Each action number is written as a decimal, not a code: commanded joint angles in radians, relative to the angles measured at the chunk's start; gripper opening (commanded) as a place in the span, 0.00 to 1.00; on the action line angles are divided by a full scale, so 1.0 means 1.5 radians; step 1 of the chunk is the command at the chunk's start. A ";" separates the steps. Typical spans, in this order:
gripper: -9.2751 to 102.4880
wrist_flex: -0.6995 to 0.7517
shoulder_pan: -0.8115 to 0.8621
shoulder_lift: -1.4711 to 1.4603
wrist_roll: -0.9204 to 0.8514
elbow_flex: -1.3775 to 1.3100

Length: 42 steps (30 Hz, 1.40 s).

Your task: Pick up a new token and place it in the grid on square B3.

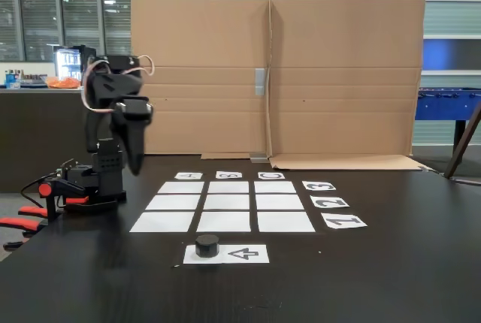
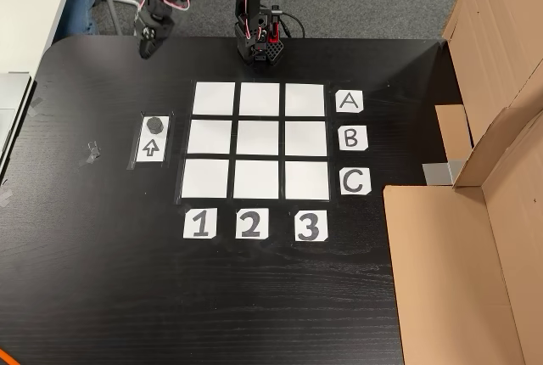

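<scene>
Black table (image 2: 102, 280): token (image 2: 153, 123) lies well below gripper (image 2: 148, 47)

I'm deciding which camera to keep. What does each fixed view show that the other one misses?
In a fixed view, windows and a blue table appear beyond the upright cardboard wall. In a fixed view, grey carpet and a tape scrap appear, and the labels read squarely, making square B3 easy to find. Both fixed views share the claw away from the grid, the token on the arrow sheet, and nine bare cells.
</scene>
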 commanded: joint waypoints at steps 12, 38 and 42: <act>0.07 0.094 -0.071 -0.198 0.011 -0.220; 0.18 0.343 -0.128 -0.652 0.034 -0.845; 0.43 0.348 -0.133 -0.649 0.028 -0.838</act>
